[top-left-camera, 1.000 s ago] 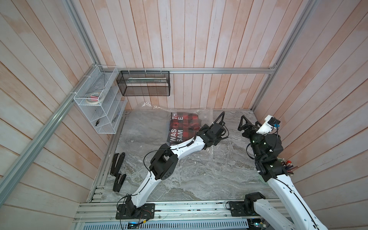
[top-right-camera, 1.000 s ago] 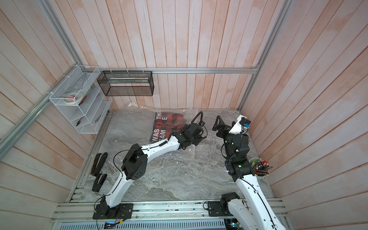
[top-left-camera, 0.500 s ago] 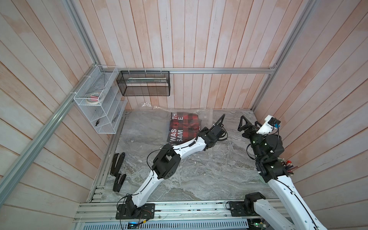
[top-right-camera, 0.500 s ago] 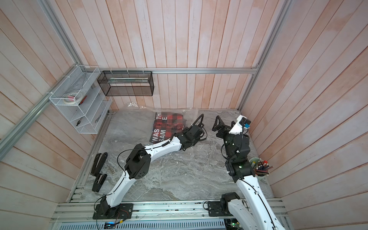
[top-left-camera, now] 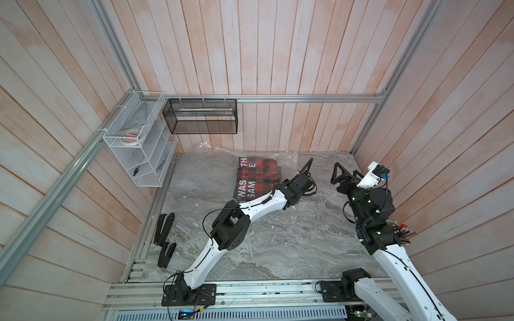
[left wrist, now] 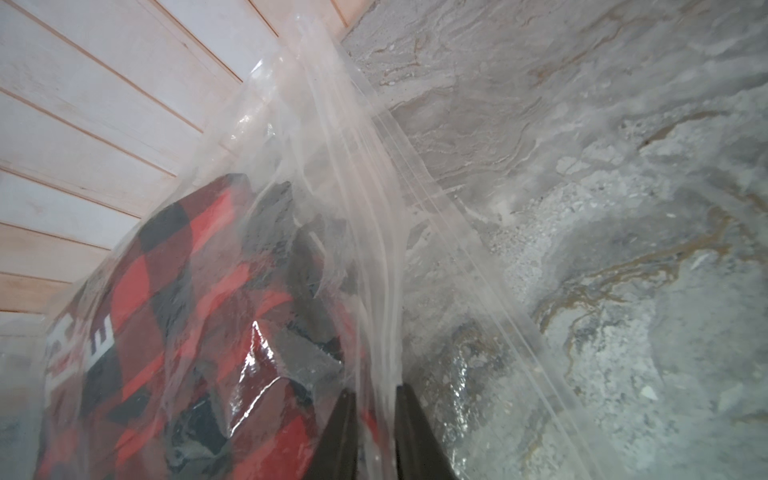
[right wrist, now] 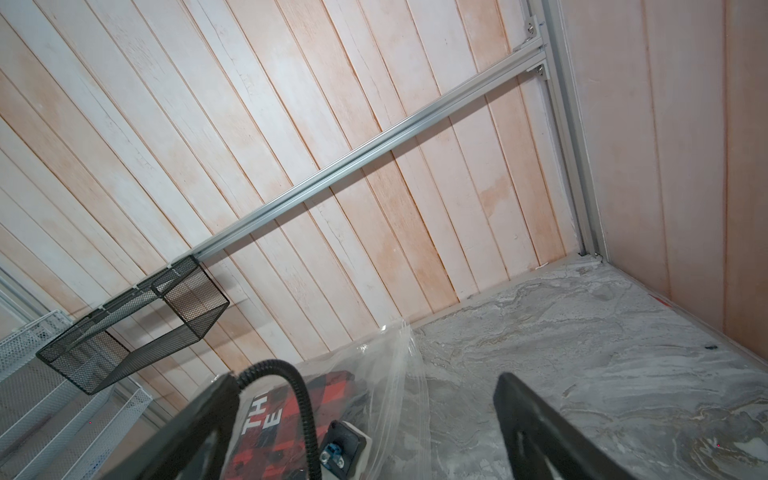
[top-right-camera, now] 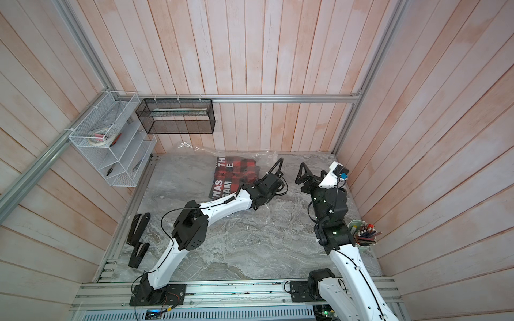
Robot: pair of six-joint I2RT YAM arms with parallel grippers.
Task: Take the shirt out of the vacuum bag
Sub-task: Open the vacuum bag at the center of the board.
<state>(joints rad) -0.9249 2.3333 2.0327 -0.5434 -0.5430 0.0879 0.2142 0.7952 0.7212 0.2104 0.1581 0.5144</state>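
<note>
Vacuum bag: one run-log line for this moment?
left hand: shut on bag film | right hand: open, empty, off bag | shirt: inside bag

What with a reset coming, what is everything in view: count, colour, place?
bag: 1, clear, far middle of table, against back wall
shirt: 1, red-black check, white letters, inside the bag
table: 1, grey marble, under everything
basket: 1, black mesh, on back wall
rack: 1, white wire, on left wall
tape: at least 1 roll, whitish, top of rack
tools: 2, black, table's left edge; kind unclear
cup: 1, pale green, holding pencils, by right wall
left hand: 1, black, shut on the bag's edge
right hand: 1, black, open, raised right of the bag
</note>
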